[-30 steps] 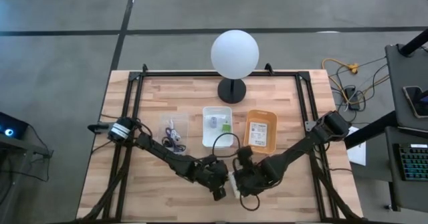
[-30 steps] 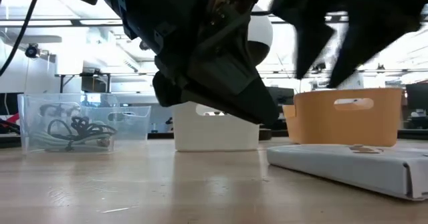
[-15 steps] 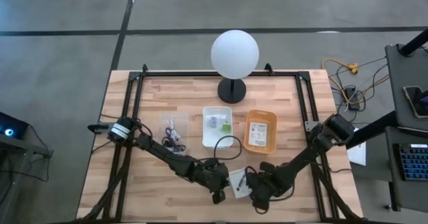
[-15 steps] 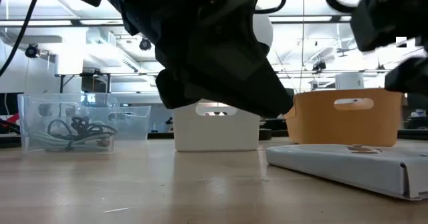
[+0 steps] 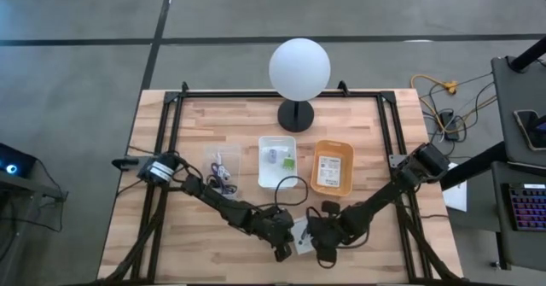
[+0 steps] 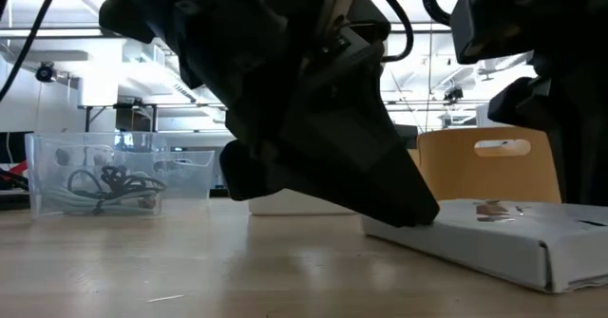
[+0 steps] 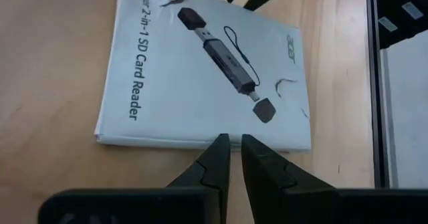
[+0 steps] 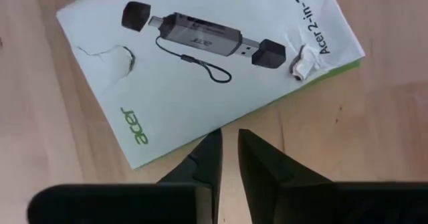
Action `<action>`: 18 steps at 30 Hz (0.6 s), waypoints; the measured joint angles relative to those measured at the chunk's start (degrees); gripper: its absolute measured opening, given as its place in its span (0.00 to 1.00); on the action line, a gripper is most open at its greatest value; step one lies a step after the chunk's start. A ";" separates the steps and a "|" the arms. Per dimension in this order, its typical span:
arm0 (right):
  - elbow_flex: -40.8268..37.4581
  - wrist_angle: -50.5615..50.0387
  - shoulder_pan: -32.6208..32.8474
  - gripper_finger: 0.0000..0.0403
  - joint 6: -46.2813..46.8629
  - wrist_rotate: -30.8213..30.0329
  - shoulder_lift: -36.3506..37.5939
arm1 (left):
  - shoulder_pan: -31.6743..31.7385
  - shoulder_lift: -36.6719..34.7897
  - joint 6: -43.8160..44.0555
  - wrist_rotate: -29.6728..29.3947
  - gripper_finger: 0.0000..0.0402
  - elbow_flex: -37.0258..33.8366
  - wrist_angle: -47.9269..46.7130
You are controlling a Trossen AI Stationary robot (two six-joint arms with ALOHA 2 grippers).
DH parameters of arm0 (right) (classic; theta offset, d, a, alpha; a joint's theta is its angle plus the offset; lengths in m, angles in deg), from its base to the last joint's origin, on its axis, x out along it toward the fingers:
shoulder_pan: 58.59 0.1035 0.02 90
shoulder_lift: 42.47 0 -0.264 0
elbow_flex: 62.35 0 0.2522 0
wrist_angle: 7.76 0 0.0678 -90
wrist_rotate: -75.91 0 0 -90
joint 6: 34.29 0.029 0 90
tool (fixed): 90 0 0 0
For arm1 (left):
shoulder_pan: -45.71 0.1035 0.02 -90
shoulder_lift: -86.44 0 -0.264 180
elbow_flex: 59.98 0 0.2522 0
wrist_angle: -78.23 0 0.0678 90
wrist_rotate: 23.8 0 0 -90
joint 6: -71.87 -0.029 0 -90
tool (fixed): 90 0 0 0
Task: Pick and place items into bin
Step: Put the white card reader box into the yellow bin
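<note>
A flat white packet (image 5: 300,233) printed with a card reader lies on the wooden table near its front edge, between my two grippers. My left gripper (image 7: 231,140) is shut, its tips at one long edge of the packet (image 7: 200,70). In the low view the left gripper (image 6: 418,218) slants down onto the packet's (image 6: 475,237) left end. My right gripper (image 8: 227,136) is shut too, with its tips at the opposite edge of the packet (image 8: 200,70). My left gripper meets the packet's long edge (image 7: 231,132) with its shut fingertips, slanting down from the table's left. The packet lies flat on the table. My right gripper has its shut tips over the packet's opposite edge (image 8: 217,127); I cannot tell whether they press on it.
Three bins stand in a row behind the packet: a clear one (image 5: 220,168) holding cables, a white one (image 5: 277,160) with small items, and an orange one (image 5: 333,166) with a printed packet inside. A lamp with a white globe (image 5: 299,68) stands at the far edge.
My right gripper has swung toward the table's near edge, then come down to the packet's right side. The packet has turned a little on the table; in the low view its left end now lies farther left and a near corner shows.
</note>
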 joint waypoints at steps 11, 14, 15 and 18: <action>3.87 1.79 0.03 0.13 -6.15 -0.12 0.23 | 0.24 -0.50 -0.31 2.50 0.07 -0.31 -4.60; 6.84 1.85 0.03 0.14 -8.48 -1.23 0.59 | 0.21 -0.51 -0.33 2.97 0.07 -0.33 -5.34; 7.83 2.41 0.01 0.14 -8.96 -2.26 0.70 | 0.21 -0.48 -0.33 3.02 0.07 -0.38 -5.42; 9.97 3.20 -0.24 0.14 -9.84 -4.89 0.71 | 0.27 -0.22 -0.31 2.31 0.07 -0.40 -5.06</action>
